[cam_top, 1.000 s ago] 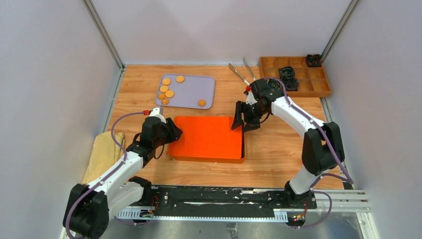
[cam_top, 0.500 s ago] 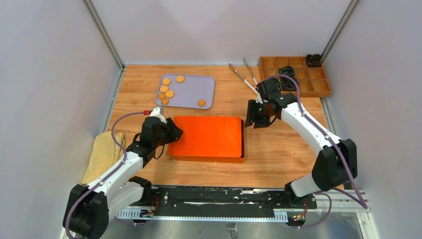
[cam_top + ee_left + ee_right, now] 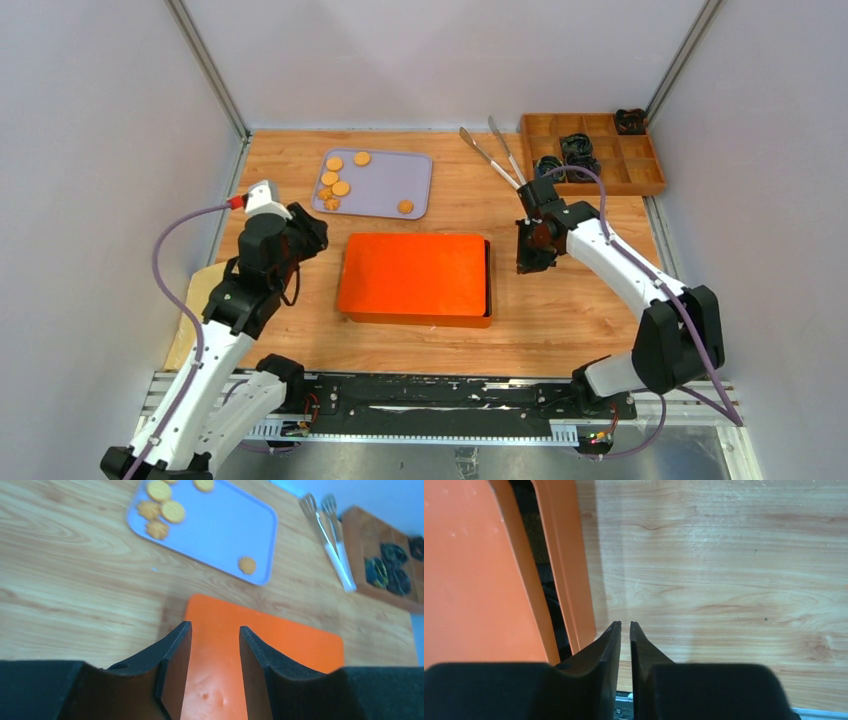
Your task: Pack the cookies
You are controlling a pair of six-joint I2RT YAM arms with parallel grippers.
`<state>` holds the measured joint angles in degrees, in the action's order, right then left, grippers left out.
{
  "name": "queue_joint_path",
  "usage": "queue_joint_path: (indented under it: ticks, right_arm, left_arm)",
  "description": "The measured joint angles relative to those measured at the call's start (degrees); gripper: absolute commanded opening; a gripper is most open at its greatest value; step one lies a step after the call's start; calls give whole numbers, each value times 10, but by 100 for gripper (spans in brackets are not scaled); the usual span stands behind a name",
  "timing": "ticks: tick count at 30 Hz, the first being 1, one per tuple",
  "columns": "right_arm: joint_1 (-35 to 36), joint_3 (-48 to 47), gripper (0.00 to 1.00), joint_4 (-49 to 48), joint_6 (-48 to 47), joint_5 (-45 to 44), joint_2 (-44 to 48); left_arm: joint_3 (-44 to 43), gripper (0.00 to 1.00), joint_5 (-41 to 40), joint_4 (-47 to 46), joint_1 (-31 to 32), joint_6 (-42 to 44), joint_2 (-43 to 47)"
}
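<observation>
Several golden cookies (image 3: 335, 180) lie on a lavender tray (image 3: 385, 175) at the back left, one cookie (image 3: 405, 207) apart near its front edge. The left wrist view shows the cookies (image 3: 165, 510) on the tray (image 3: 220, 525). An orange box (image 3: 415, 277) sits mid-table, its lid shifted left so a dark gap (image 3: 487, 280) shows along the right side. My left gripper (image 3: 312, 232) hovers open off the box's left end, with nothing between its fingers (image 3: 215, 630). My right gripper (image 3: 527, 255) is shut and empty to the right of the box, over bare wood (image 3: 625, 625).
Metal tongs (image 3: 490, 150) lie at the back, beside a wooden compartment tray (image 3: 600, 178) holding dark items. A tan cloth (image 3: 200, 310) hangs at the table's left edge. Grey walls close in on both sides.
The right gripper has let go of the lid's right edge, drawn back to the right and closed. The left arm has lifted and pulled back left from the box.
</observation>
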<state>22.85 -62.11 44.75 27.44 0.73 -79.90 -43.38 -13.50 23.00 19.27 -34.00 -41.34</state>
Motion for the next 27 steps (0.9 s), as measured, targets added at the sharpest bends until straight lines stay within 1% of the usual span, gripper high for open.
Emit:
queue_joint_path:
  ticks: [2,6,10,13,19,27]
  right_arm:
    - [0,0,1,-2,-1,-9,-9]
    - [0,0,0,-12,-3,-10,-41]
    - [0,0,0,-23,-5,-6,-70]
    - [0,0,0,-34,-6,3,-82]
    - [0,3,0,-54,-11,17,-101]
    - [0,16,0,-67,-16,36,-137]
  left_arm:
    - [-35,42,-46,36,0,0,-3]
    - [-58,31,-118,89,0,-6,-40]
    - [-39,29,-140,118,0,-17,-111]
    - [-11,28,-141,128,0,-22,-157]
    - [20,27,-128,110,0,-25,-198]
    - [40,23,-47,36,0,-38,-273]
